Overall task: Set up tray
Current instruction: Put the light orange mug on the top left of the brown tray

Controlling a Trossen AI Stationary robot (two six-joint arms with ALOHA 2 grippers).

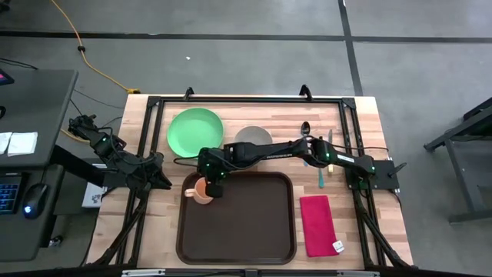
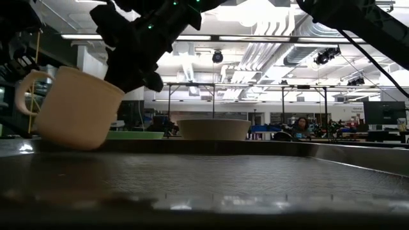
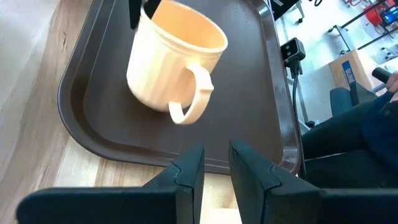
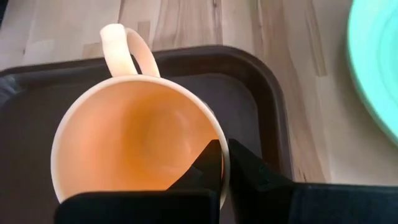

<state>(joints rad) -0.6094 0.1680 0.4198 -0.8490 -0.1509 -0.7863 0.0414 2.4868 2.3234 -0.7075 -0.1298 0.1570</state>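
High view: right end effector (image 1: 211, 187) pinches a cream ribbed plastic mug (image 1: 201, 190) by its rim.
Mug hangs tilted over the dark brown rectangular plastic tray (image 1: 254, 231); left end effector (image 1: 164, 181) partly open, empty.

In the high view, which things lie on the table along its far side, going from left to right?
Round light green plastic plate → grey round bowl, partly under the right arm → dark metal spoon → small teal-handled utensil, nearer than the spoon, beside the arm.
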